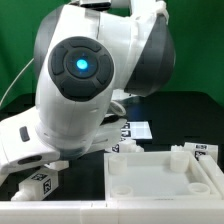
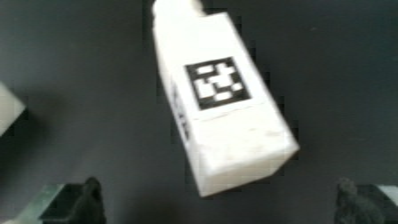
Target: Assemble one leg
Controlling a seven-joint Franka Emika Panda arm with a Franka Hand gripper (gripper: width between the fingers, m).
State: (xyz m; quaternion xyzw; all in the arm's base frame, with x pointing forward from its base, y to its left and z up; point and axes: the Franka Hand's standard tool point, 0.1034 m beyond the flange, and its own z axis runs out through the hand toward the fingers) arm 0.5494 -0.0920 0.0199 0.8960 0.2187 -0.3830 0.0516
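The leg is a chunky white peg with a black-and-white tag on its side, lying on the black table. In the wrist view it lies lengthwise ahead of my gripper, its near end reaching in between the two dark fingertips. The jaws stand wide apart with a gap on each side of the leg and do not touch it. In the exterior view the leg lies at the lower left, just under my hand. The arm's big white body hides the fingers there.
The large white square panel with corner sockets lies at the exterior view's lower right. Other white tagged parts sit behind it, and the marker board lies further back. Another white part shows at the wrist view's edge.
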